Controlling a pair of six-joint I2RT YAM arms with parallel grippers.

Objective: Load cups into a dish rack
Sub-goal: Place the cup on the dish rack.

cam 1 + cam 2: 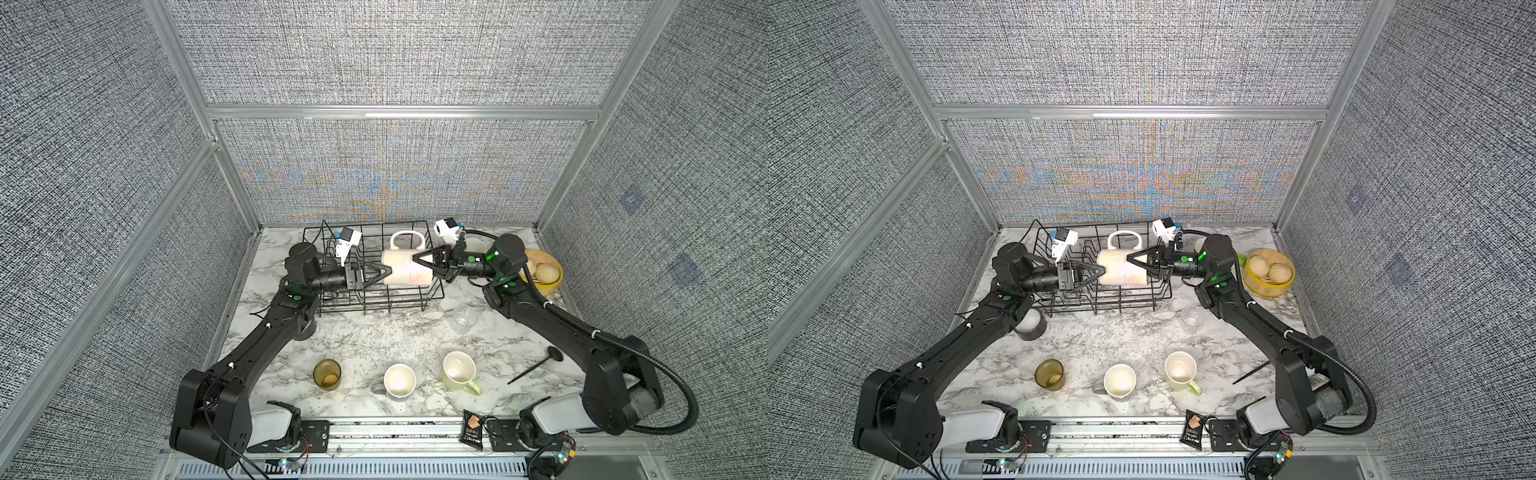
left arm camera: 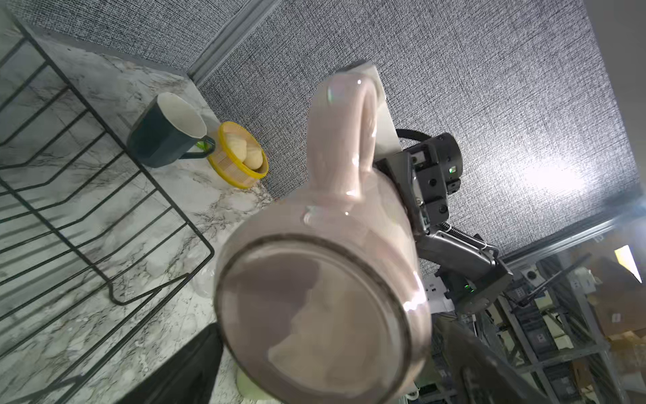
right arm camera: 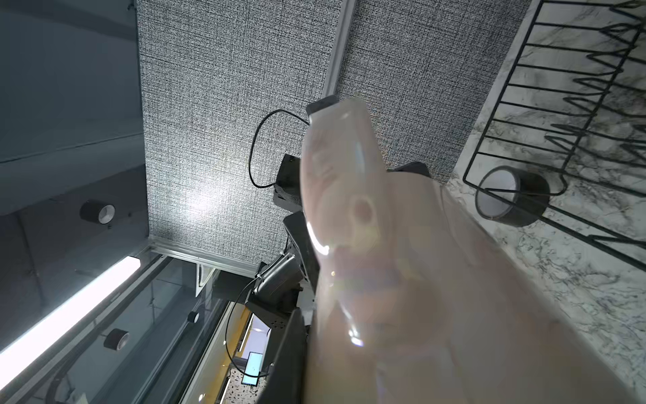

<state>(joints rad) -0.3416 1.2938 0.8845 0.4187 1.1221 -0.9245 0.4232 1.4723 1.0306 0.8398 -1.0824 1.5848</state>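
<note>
The right gripper point(image 1: 417, 258) is pinching the rim of the tall pale pink mug point(image 1: 405, 268), jaws closed on its wall, holding it on its side above the dish rack point(image 1: 374, 291), handle pointing at the back wall; the left gripper point(image 1: 384, 272) is hovering at the mug's base, jaws spread wide; the amber tumbler point(image 1: 327, 374), grey mug point(image 1: 399, 381) and pale green mug point(image 1: 458, 371) are standing on the table.

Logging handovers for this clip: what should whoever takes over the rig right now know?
Left gripper: open, at the base of the pink mug.
Right gripper: shut on that mug's rim, holding it sideways over the dish rack.
On the table: amber tumbler, grey mug, green mug, clear glass, teal mug.
Done: no cup racked yet.
Left: all six.
</note>
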